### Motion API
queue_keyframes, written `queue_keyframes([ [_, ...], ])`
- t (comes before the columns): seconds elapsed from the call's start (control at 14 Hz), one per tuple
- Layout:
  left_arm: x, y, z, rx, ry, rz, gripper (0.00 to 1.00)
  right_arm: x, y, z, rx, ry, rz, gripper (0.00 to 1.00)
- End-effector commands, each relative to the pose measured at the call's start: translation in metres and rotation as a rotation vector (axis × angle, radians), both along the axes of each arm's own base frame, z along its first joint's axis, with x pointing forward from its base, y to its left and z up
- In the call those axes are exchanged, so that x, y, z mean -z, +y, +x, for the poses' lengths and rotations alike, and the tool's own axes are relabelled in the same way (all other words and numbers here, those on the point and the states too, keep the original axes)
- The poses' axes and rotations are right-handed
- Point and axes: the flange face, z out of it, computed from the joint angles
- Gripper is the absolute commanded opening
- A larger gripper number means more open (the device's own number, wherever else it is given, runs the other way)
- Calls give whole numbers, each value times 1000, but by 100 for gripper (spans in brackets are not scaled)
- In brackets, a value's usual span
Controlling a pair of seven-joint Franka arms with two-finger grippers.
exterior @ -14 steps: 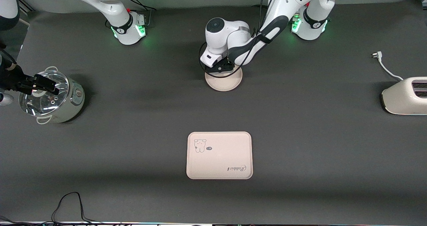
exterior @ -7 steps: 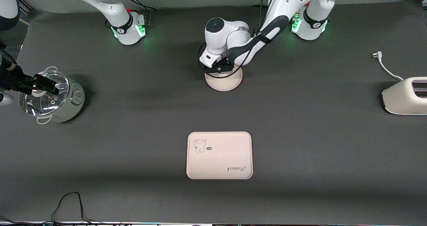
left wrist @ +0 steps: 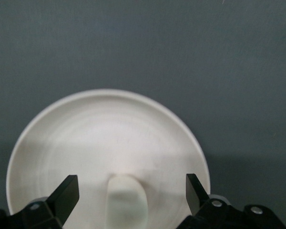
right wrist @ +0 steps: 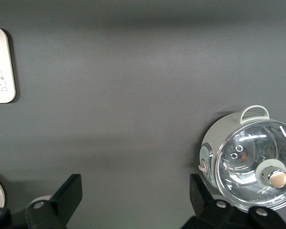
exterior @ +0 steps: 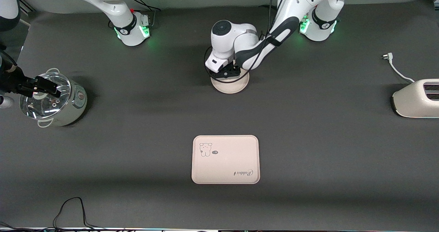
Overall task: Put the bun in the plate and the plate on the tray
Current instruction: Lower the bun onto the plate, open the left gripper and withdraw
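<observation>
the small white rounded bun (left wrist: 127, 200) lies on the round cream plate (left wrist: 86, 138), centred between the left gripper (left wrist: 129, 191)'s spread jaws; the right gripper (exterior: 44, 84) waits spread over the glass-lidded pot (exterior: 70, 103).

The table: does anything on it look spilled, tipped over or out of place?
Nothing stands out. The bun sits on the plate beneath the open left gripper; the tray, pot and toaster sit level, nothing spilled.

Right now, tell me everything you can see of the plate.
The plate is round, plain cream, matte, with a shallow raised rim. It lies flat on the dark table mat, farther from the front camera than the tray. The white bun rests in it. The left gripper hovers over it, fingers open astride the bun.
</observation>
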Motion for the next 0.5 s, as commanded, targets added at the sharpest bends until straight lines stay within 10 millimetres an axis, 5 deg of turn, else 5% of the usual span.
queue_keyframes([
  [0.0,-23,7,53,17,-45,-22,100,-4,0,-6,-21,-4,-18,100],
  [0.43,-84,66,195,73,-15,-31,100,-6,35,-9,-67,5,-16,100],
])
